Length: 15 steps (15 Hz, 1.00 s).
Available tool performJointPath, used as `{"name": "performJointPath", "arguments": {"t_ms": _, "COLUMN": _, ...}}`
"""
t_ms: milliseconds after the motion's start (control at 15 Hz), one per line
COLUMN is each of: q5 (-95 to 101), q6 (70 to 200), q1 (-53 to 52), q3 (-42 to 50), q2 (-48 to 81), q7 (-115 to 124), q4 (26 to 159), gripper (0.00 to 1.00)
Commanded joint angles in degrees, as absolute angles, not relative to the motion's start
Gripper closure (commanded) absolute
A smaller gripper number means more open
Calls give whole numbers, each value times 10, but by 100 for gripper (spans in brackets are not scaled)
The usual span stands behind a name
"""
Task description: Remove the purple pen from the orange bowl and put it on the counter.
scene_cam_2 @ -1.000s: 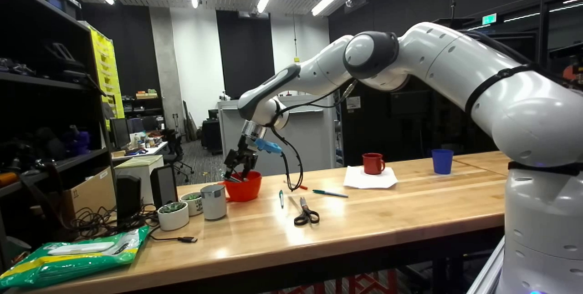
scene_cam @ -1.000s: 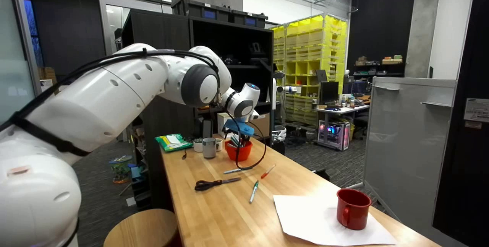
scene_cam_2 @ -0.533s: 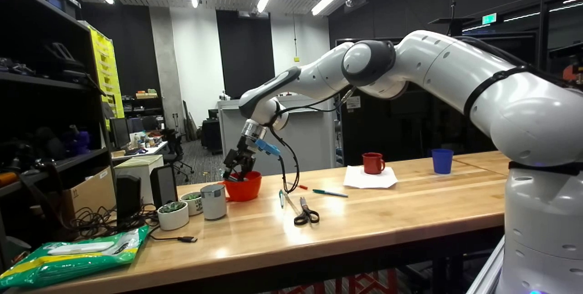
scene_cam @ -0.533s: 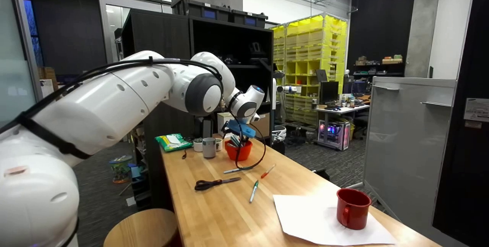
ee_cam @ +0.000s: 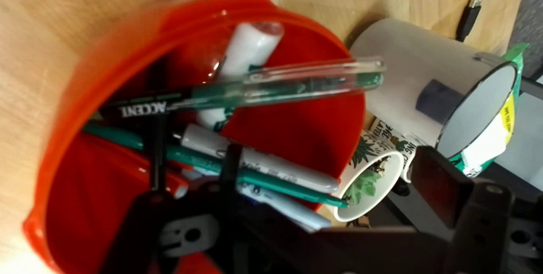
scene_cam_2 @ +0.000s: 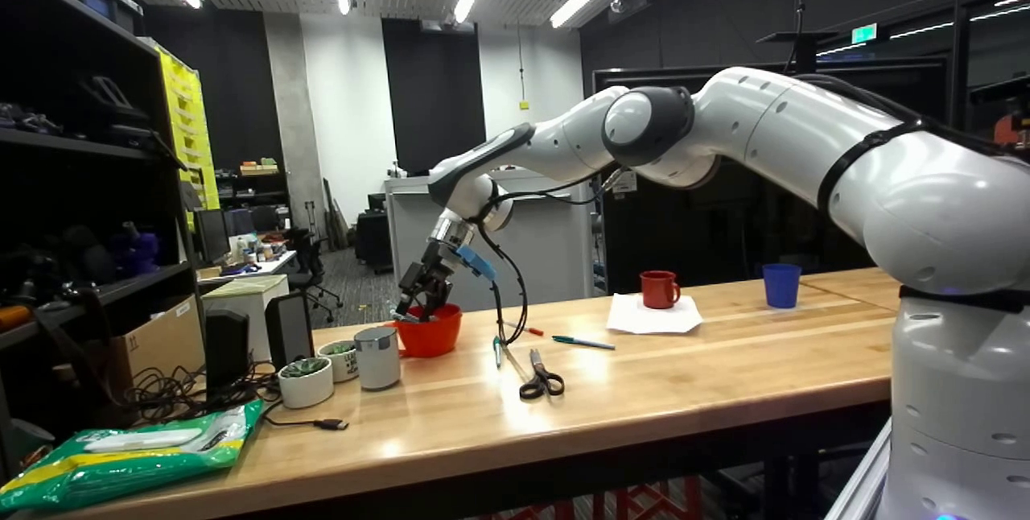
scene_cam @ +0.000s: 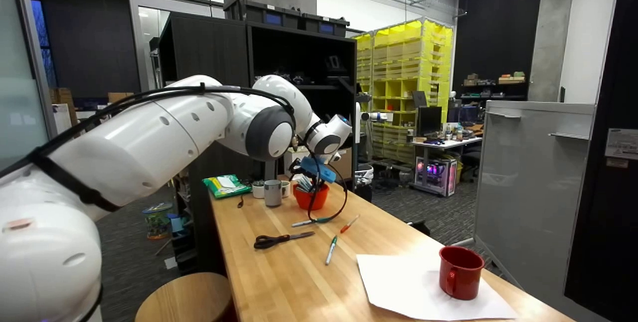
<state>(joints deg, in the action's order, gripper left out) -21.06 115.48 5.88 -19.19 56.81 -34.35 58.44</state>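
Note:
The orange bowl point(ee_cam: 297, 125) fills the left of the wrist view, holding several pens and markers: a clear-capped green pen point(ee_cam: 288, 89), a slim green pen point(ee_cam: 296, 191), a grey marker point(ee_cam: 290, 174) and a pale marker point(ee_cam: 292, 209) with a bluish patch. Which of them is the purple pen I cannot tell. My gripper point(scene_cam_2: 422, 307) is down at the bowl's rim, tilted and open, with its fingers point(ee_cam: 441, 185) far apart; the other finger is dark among the pens. No firm hold on any pen shows. The wooden counter point(scene_cam_2: 684, 371) carries the bowl, seen in both exterior views.
Beside the bowl stand a grey mug point(scene_cam_2: 378, 359) and potted succulents point(scene_cam_2: 306, 381). Scissors point(scene_cam_2: 541, 379), a green-capped marker point(scene_cam: 331, 249) and an orange pen point(scene_cam: 350, 224) lie on the counter. A red mug point(scene_cam_2: 660, 288) rests on white paper point(scene_cam_2: 624, 315); farther along is a blue cup point(scene_cam_2: 780, 285).
The arm's elbow has sunk steadily and the wrist has tilted and shifted a little, while the fingers stay at the bowl. The objects on the counter have not moved.

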Motion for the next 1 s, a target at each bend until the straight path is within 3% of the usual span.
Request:
{"name": "performJointPath", "arguments": {"t_ms": 0, "q5": -227, "q6": 1113, "q1": 61, "q3": -199, "q2": 592, "q7": -359, "q4": 544, "gripper": 0}}
{"name": "performJointPath", "arguments": {"t_ms": 67, "q5": -229, "q6": 1107, "q1": 60, "q3": -198, "q2": 595, "q7": -359, "q4": 539, "gripper": 0}}
{"name": "performJointPath", "arguments": {"t_ms": 133, "q5": -229, "q6": 1101, "q1": 60, "q3": -197, "q2": 597, "q7": -358, "q4": 535, "gripper": 8}}
{"name": "performJointPath", "arguments": {"t_ms": 200, "q5": -229, "q6": 1097, "q1": 60, "q3": -196, "q2": 599, "q7": -358, "q4": 531, "gripper": 26}}
{"name": "performJointPath", "arguments": {"t_ms": 733, "q5": -232, "q6": 1080, "q1": 62, "q3": -196, "q2": 610, "q7": -357, "q4": 512, "gripper": 86}}
{"name": "performJointPath", "arguments": {"t_ms": 867, "q5": -233, "q6": 1080, "q1": 63, "q3": -196, "q2": 611, "q7": -356, "q4": 510, "gripper": 99}}
{"name": "performJointPath", "arguments": {"t_ms": 933, "q5": -234, "q6": 1081, "q1": 63, "q3": -196, "q2": 611, "q7": -357, "q4": 511, "gripper": 100}}
